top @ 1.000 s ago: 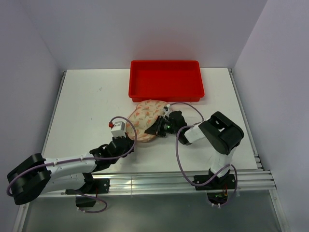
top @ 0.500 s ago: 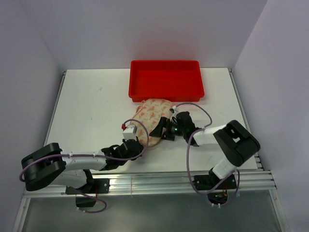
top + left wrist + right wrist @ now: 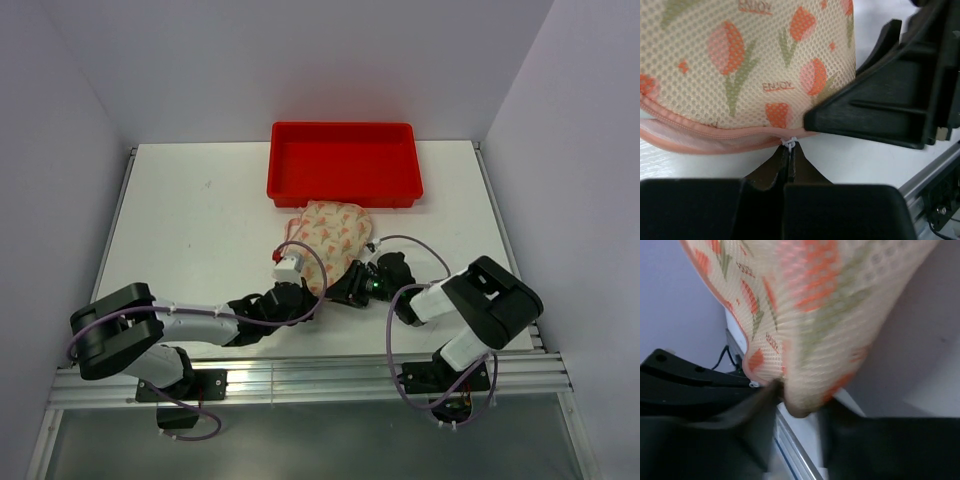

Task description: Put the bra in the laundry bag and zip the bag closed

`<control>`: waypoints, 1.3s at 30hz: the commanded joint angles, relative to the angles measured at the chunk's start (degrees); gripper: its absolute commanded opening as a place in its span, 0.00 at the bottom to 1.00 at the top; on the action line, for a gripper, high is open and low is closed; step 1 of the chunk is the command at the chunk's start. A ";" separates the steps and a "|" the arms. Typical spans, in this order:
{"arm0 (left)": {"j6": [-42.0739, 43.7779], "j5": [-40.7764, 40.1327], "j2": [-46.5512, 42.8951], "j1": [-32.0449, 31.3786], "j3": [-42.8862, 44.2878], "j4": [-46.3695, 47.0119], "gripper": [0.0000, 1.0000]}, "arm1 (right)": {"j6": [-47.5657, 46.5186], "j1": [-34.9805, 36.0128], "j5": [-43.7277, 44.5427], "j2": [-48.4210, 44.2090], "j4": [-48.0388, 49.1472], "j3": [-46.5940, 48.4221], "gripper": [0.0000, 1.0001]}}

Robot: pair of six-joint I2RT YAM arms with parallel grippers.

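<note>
Shifted rightward since a second ago, the laundry bag (image 3: pixel 332 232) is now stretched from just in front of the red tray (image 3: pixel 340 193) down to both grippers. Its white zip pull (image 3: pixel 789 143) is pinched by the left gripper (image 3: pixel 790 151), jaws pressed fully together. Just beside it, the bag's near edge is being clamped by the right gripper (image 3: pixel 796 409), fingers still closing on the mesh.
</note>
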 commanded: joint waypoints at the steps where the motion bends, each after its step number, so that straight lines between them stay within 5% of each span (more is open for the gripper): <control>1: 1.56 1.24 -0.94 -0.35 1.65 3.14 0.00 | 5.13 0.38 1.69 2.41 7.68 -0.50 0.30; 3: 1.91 1.41 -0.94 -0.35 1.39 2.53 0.00 | 6.79 0.56 1.69 3.99 9.63 -0.85 0.13; 6: 2.18 0.80 -1.37 -0.35 0.07 1.03 0.00 | 6.72 0.47 2.04 5.22 11.13 -2.26 0.00; 18: -7.82 -13.87 -16.55 0.26 -8.19 -20.13 0.00 | -2.68 -7.79 -6.48 5.32 6.04 -4.02 0.00; 25: -13.03 -15.64 -22.30 0.52 -11.71 -23.85 0.00 | -11.20 -9.20 -4.83 1.01 -10.88 1.94 0.00; 28: -12.33 -14.93 -21.94 -1.14 -12.06 -21.22 0.00 | -15.77 -9.63 -1.05 -2.23 -18.54 5.72 0.18; 29: -12.06 -15.20 -21.68 -2.01 -11.54 -19.29 0.00 | -18.31 -9.72 -0.34 -3.03 -21.01 6.87 0.37; 32: -9.61 -15.90 -17.22 -3.95 -7.85 -17.88 0.00 | -22.01 -9.38 1.42 -7.77 -28.14 9.60 0.66; 39: -3.55 -11.42 -9.39 -4.05 -2.57 -7.69 0.00 | -27.29 -1.49 10.11 -21.75 -40.02 10.65 0.66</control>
